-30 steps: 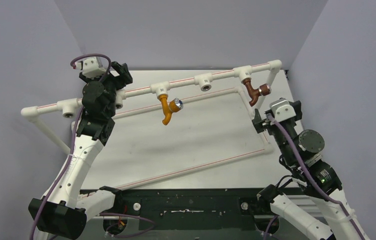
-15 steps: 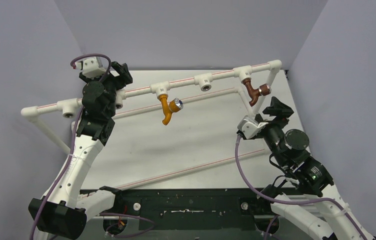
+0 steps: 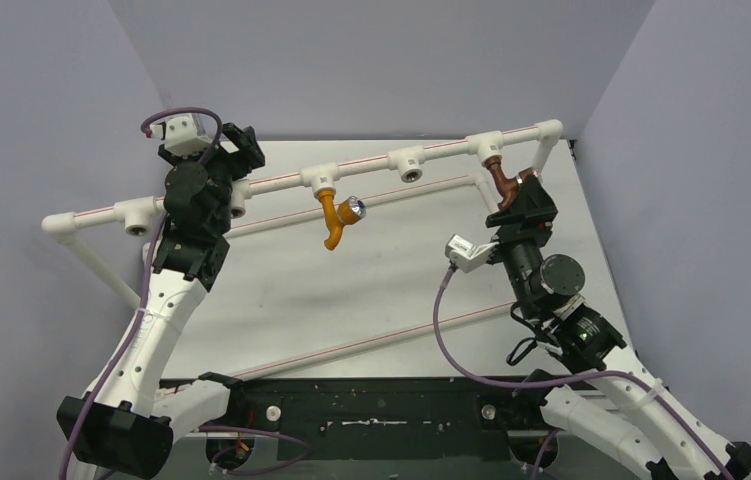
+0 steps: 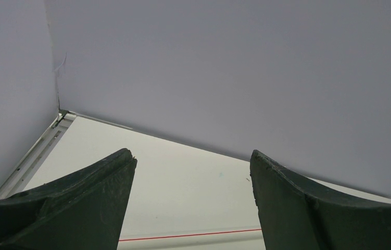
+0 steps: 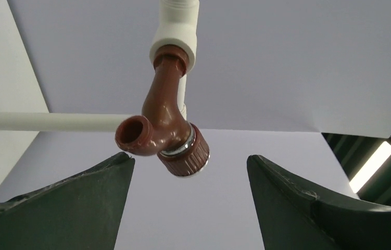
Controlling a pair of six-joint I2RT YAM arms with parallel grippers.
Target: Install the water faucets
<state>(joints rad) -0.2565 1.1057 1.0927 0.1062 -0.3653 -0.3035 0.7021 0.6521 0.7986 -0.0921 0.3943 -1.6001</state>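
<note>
1. Over the last second the right arm has swung its wrist round and reached out and away from its base. The right gripper (image 3: 524,200) now sits right at the dark red-brown faucet (image 3: 499,176), where a second ago it was a little farther off, beside the white pipe frame (image 3: 431,148).
2. That faucet hangs from a white T socket (image 3: 481,146) near the right end of the far rail. In the right wrist view it is centred ahead of the right gripper (image 5: 190,159), with its spout opening turned left and its knob lower right.
3. The right gripper is released: its jaws stand wide apart, and the red-brown faucet (image 5: 167,130) lies in line with the gap, touching neither jaw.
4. Judging from this, the faucet is already seated in its socket, and the arm is lining up to grasp it, probably to screw it tighter or set its angle.
5. The orange-yellow faucet (image 3: 336,215) hangs from a socket near the middle of the rail, unmoved, above the white worktop (image 3: 371,290).
6. The left arm has not moved. It stands raised and folded by the left part of the rail.
7. The left gripper (image 3: 241,148) is released too; its wrist view shows the left gripper (image 4: 190,156) spread wide with nothing between the jaws.
</note>
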